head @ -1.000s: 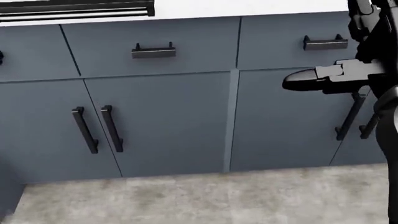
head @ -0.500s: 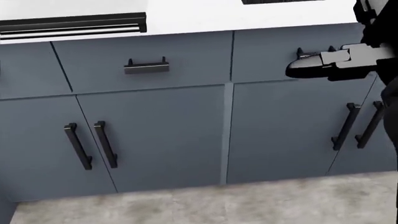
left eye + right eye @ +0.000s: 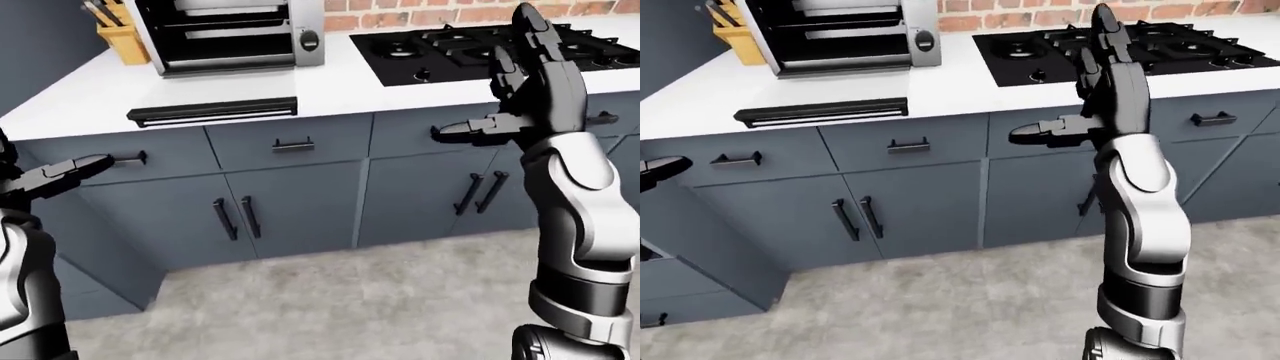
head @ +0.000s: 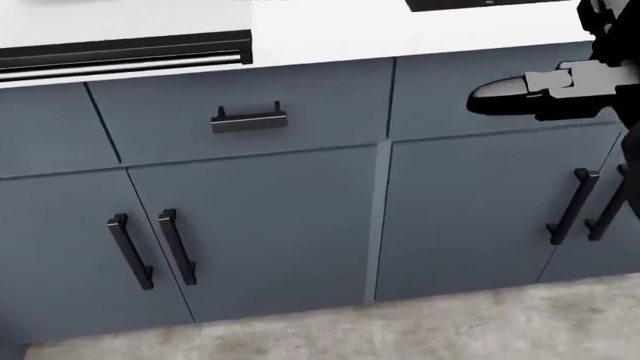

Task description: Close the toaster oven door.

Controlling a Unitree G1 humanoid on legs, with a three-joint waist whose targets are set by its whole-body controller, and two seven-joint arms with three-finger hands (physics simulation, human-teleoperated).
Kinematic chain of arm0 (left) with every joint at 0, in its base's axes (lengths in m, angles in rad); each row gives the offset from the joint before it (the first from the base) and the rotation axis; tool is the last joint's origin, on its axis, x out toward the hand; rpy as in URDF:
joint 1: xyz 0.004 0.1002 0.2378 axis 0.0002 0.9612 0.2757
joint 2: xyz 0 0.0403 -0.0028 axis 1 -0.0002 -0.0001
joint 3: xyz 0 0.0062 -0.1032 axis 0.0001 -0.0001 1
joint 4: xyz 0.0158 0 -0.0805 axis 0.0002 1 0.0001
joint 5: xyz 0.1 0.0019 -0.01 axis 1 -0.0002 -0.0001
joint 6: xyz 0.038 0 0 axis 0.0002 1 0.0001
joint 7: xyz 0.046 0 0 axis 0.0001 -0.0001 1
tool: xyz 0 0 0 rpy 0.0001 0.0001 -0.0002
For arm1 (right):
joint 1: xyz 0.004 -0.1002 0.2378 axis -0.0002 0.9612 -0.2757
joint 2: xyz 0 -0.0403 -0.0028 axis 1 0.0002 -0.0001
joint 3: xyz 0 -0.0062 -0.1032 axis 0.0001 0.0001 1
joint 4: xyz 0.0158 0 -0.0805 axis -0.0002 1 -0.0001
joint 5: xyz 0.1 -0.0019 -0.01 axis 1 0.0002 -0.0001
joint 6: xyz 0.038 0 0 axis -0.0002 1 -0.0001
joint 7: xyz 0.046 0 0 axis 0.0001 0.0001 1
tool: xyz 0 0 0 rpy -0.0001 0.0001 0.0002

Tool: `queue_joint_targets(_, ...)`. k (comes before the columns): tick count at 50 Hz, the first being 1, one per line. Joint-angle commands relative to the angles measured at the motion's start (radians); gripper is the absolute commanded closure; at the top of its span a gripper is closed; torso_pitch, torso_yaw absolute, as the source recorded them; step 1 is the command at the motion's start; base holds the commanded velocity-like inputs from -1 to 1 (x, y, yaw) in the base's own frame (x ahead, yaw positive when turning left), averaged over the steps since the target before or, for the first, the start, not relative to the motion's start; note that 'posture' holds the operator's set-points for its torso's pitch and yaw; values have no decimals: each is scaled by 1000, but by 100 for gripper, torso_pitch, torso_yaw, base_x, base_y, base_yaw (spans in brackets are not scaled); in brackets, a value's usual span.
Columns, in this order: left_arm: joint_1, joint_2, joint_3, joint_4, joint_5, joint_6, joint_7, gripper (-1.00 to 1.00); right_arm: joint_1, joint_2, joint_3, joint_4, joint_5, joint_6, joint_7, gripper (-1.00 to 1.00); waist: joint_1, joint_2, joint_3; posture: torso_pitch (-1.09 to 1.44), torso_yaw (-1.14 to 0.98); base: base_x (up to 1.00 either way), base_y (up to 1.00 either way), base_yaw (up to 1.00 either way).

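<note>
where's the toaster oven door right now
In the left-eye view the door lies open, flat on the white counter at upper left, below the toaster oven and left of the stove.

no readable text, labels or numbers anywhere

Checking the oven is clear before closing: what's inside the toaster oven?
Through the open toaster oven, only bare wire racks show; its top is cropped. Its door lies flat on the counter.

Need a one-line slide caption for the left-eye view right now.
Toaster oven on the counter, door dropped open; right hand raised open near the stovetop, left hand low.
</note>
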Motion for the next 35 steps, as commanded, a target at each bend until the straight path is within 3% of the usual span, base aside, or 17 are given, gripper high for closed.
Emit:
queue_joint_targets(1,-26,24,10,-41,1,-33,-5,-100,-32,-17,-18,-37,-1,-38,-6,-100,-4,5,-22,0,0,2,22,0)
queue_joint_targets(3,-24,24,10,-43,1,-34,-6,-100,-30,-17,-17,-39,-1,-40,-5,-100,-2,-20,-19,0,0,2,22,0)
queue_joint_targets(6,-22,23,11,-38,4,-37,-7,-100,-26,-17,-17,-42,-3,-40,-4,-100,1,-76,-26,0,0,2,22,0)
queue_joint_targets(7,-22,23,11,-39,4,-37,-7,-100,-25,-17,-17,-43,-3,-41,-4,-100,-9,-36,-26,0,0,2,22,0)
queue_joint_targets(8,-21,23,11,-42,3,-35,-8,-100,-24,-17,-16,-45,-4,-41,-3,-100,-5,-53,-30,0,0,2,22,0)
queue_joint_targets(11,-17,21,11,-46,6,-36,-10,-100,-22,-17,-16,-46,-7,-44,0,-100,-7,-49,-41,0,0,2,21,0)
queue_joint_targets(15,-16,19,11,-49,8,-34,-11,-100,-23,-18,-16,-42,-11,-49,3,-100,-10,2,-19,0,0,3,18,0)
queue_joint_targets(17,-16,20,13,-51,8,-34,-12,-100,-24,-18,-17,-42,-12,-49,4,-100,-15,54,-21,0,0,5,17,0)
queue_joint_targets(18,-15,20,14,-51,8,-34,-12,-100,-23,-19,-17,-43,-12,-49,5,-100,-14,102,-35,0,0,7,16,0)
queue_joint_targets(19,-16,19,14,-50,8,-35,-11,-100,-23,-19,-17,-44,-13,-49,5,-100,-7,67,-26,0,0,6,16,0)
queue_joint_targets(21,-14,17,12,-53,10,-35,-11,-100,-24,-19,-17,-45,-14,-49,6,-100,-6,66,-20,0,0,8,16,0)
queue_joint_targets(24,-15,18,14,-54,9,-33,-11,-100,-26,-20,-18,-48,-14,-46,6,-100,-4,37,-23,0,0,9,14,0)
queue_joint_targets(29,-17,19,15,-54,7,-31,-11,-100,-30,-20,-16,-48,-18,-46,9,-100,-2,-6,-8,0,0,14,9,0)
queue_joint_targets(31,-17,18,13,-55,7,-31,-11,-100,-30,-21,-15,-47,-20,-48,10,-100,1,-35,-8,0,0,16,7,0)
queue_joint_targets(33,-18,19,13,-55,7,-30,-10,-100,-31,-23,-17,-47,-21,-47,11,-100,2,-84,-19,0,0,19,6,0)
queue_joint_targets(34,-19,19,13,-55,7,-30,-10,-100,-33,-23,-17,-46,-21,-47,11,-100,-2,-61,-13,0,0,19,5,0)
queue_joint_targets(35,-19,19,14,-55,6,-30,-10,-100,-33,-23,-17,-45,-22,-48,12,-100,-3,-56,-11,0,0,19,4,0)
